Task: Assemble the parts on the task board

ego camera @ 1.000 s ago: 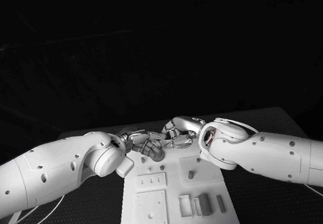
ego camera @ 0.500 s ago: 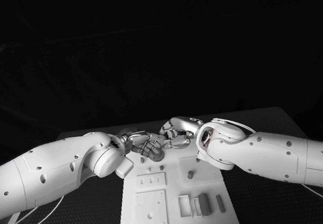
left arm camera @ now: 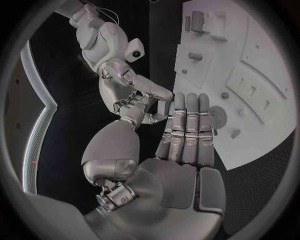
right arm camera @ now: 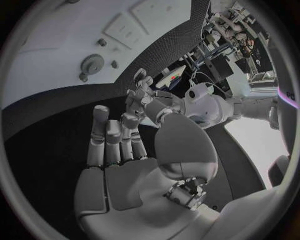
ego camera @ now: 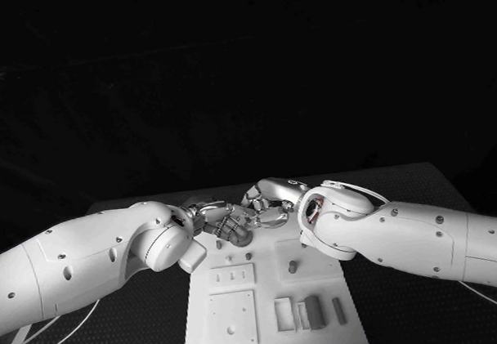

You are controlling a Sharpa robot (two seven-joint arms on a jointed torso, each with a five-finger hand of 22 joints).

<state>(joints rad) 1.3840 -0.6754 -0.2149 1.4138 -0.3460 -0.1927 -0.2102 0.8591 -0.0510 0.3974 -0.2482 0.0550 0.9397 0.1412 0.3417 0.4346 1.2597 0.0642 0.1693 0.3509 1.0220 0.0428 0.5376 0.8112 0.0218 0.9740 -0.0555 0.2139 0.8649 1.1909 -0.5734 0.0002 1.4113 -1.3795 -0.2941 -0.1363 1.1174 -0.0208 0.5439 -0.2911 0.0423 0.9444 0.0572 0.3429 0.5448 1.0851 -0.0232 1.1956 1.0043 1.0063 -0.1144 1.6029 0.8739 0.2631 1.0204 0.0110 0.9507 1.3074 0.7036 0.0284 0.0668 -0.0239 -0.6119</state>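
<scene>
- The black table (ego camera: pixel 416 189) carries the white task board (ego camera: pixel 276 333), which runs lengthwise from the robot's side toward the two hands.
- The left hand (ego camera: pixel 224 222) and right hand (ego camera: pixel 273 201) meet above the board's far end, close together; whether their fingertips touch I cannot tell.
- In the left wrist view the left hand (left arm camera: pixel 184 145) has its fingers straight and pressed side by side, holding nothing, over the board's edge near a round grey gear-like disc.
- In the right wrist view the right hand (right arm camera: pixel 115 150) has its fingers extended and slightly apart, with nothing in it, above the dark table beside the board.
- Two raised square plates (ego camera: pixel 235 318) lie on the board's left half, one behind the other.
- Two white open boxes and two grey parts (ego camera: pixel 313 313) lie in a row near the board's near right corner.
- One small peg (ego camera: pixel 293 268) stands in the right-hand plate, in front of the hands.
</scene>
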